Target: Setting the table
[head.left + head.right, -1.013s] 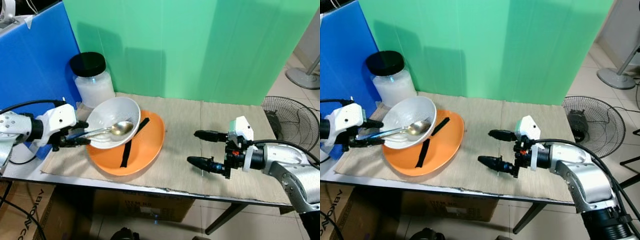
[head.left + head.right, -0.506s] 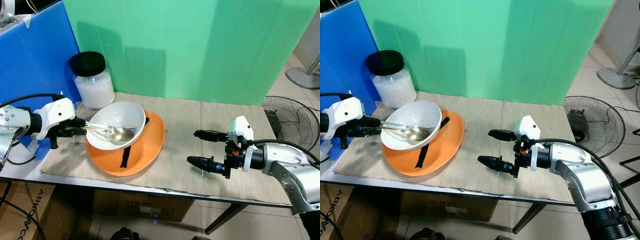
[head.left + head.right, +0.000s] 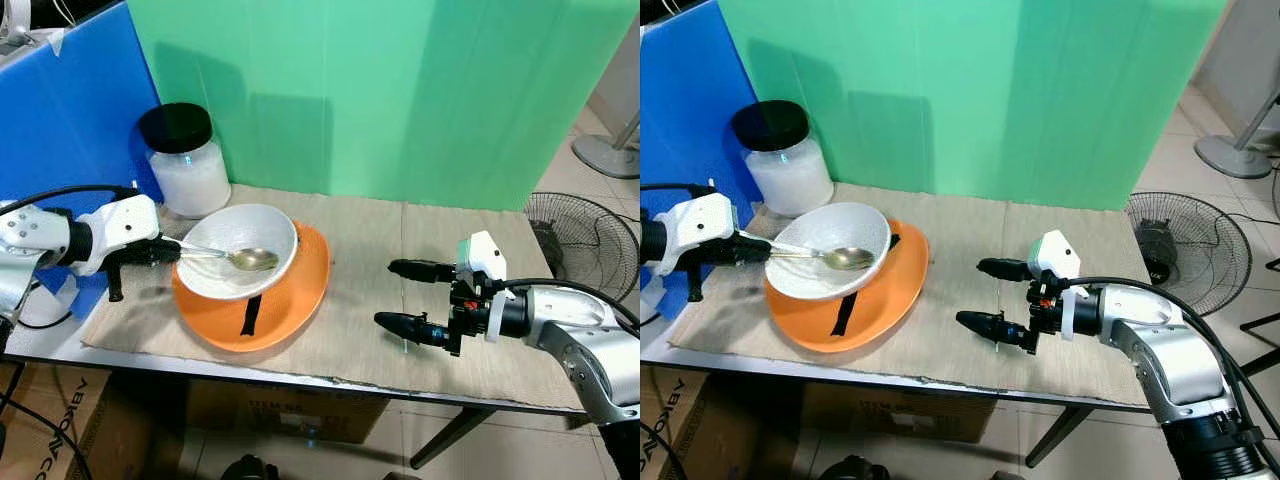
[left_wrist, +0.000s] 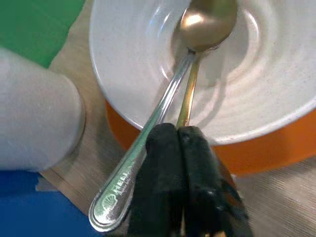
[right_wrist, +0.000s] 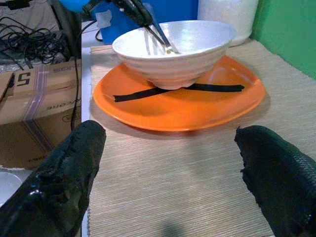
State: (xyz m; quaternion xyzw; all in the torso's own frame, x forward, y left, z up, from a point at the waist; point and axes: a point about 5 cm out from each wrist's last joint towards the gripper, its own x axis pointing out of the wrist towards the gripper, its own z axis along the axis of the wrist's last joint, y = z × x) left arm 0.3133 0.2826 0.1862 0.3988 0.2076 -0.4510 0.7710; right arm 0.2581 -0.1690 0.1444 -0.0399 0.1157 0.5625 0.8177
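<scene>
A round white ceramic bowl [image 3: 238, 264] sits on a wide orange plate [image 3: 290, 300] that carries a black strip [image 3: 254, 305] across its face. The plate rests on a beige woven mat [image 3: 370, 300] covering the surface [image 3: 45, 340], toward the robot's left side. A shiny metal spoon [image 3: 232, 257] lies with its scoop inside the bowl and its handle crossing the near-left rim.

The left pincer [image 3: 160, 250] reaches in from the left, just outside the bowl's rim, its two black fingers [image 4: 168, 163] pressed together on the spoon's handle; in the left wrist view the handle passes alongside the closed fingers, its stamped end sticking out behind them, and a second, gold-coloured handle shows beside it.

The right pincer [image 3: 402, 296] hovers over the bare mat, well apart from the plate, with its fingers spread wide and nothing between them.

Behind the bowl, near the blue panel [image 3: 70, 120], stands a clear jar with a black lid [image 3: 185, 160] holding something white. A green backdrop [image 3: 400, 90] rises behind the surface, and a fan [image 3: 585, 240] lies on the floor to the right.
</scene>
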